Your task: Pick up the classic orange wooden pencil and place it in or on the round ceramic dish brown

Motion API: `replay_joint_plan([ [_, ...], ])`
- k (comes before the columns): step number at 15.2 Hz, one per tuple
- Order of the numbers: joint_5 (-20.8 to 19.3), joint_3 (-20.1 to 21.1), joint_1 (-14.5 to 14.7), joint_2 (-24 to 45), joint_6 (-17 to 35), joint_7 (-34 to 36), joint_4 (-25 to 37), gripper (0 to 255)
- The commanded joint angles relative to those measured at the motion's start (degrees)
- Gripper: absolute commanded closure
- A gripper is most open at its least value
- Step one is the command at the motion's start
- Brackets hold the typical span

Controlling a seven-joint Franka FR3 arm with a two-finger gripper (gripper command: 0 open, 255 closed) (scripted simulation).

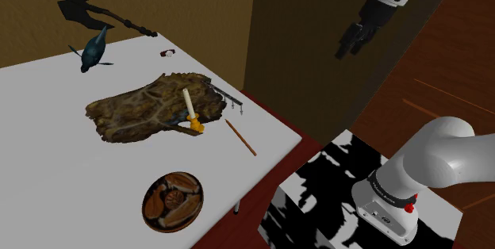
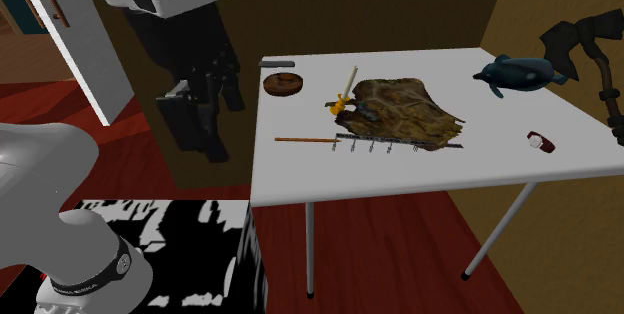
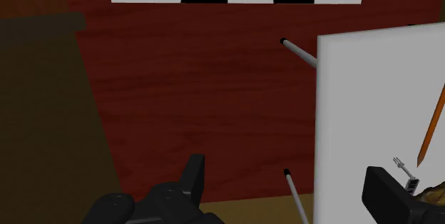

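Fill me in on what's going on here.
A white robot arm is after the orange pencil, which lies untouched on the white table near its edge, beside a rough brown lump. The gripper hangs open and empty, off the table's side, above the red floor. The round brown dish, where the pencil is meant to go, sits further along the table, apart from the pencil. Nothing has been picked up yet.

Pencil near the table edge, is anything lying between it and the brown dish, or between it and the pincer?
Nothing visible. Bare white table separates the pencil from the dish; the open pincer hangs in free air off the table's edge.
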Motion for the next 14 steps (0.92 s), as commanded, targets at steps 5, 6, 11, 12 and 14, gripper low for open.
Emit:
replay_joint_plan([
  [5, 1.4, 6.3, 1.4, 2.3, 2.9, 5.8, -1.4, 0],
  [6, 1.7, 7.9, 1.7, 3.1, 3.7, 7.3, -1.5, 0],
  [11, 2.8, 15.7, 3.0, 8.5, 7.4, 14.8, -1.2, 0],
  [12, 2.8, 17.2, 3.2, 9.9, 8.1, 16.3, -0.9, 0],
  [14, 2.8, 20.3, 3.5, 12.8, 9.5, 19.4, -0.1, 0],
])
